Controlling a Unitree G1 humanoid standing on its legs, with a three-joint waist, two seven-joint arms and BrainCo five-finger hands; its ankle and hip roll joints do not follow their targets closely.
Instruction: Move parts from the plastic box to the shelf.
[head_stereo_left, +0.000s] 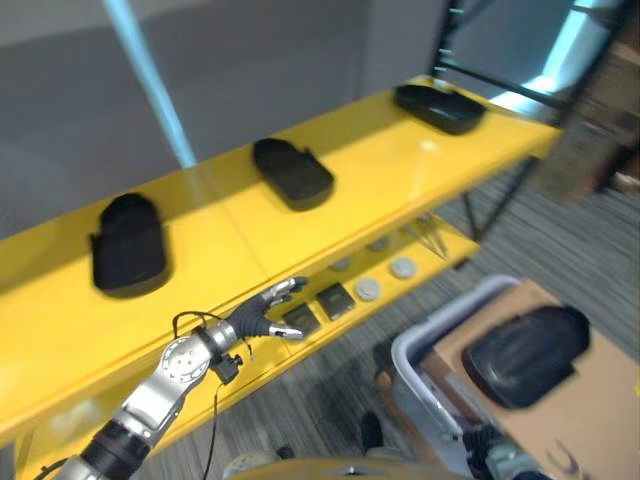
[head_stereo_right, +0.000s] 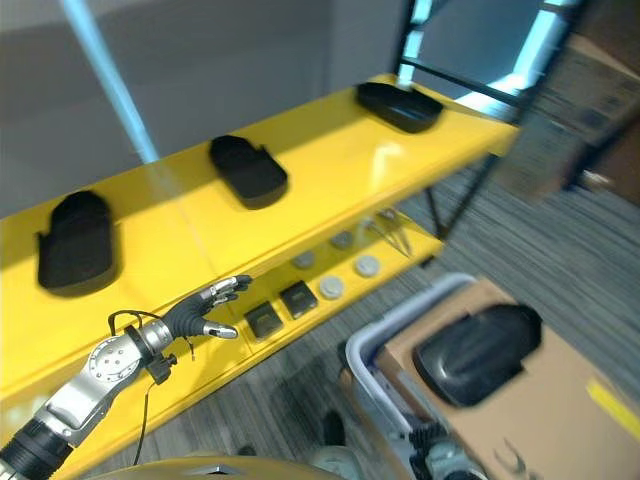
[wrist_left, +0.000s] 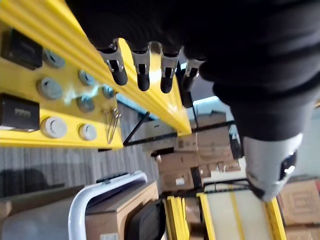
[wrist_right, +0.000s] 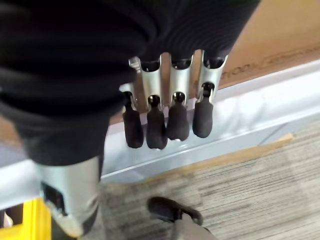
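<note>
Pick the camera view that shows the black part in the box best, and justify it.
The left eye view: the black part lies whole on cardboard inside the plastic box. The right eye view shows it too; the left wrist view catches only its edge.

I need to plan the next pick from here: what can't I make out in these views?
- Plastic box interior: covered by the cardboard box and the black part on it, eye views.
- Lower shelf: its back hidden under the top shelf.
- Right robot hand: the wrist view shows the fingers from behind, so any contact is unclear.
- Left robot hand: holds nothing.
</note>
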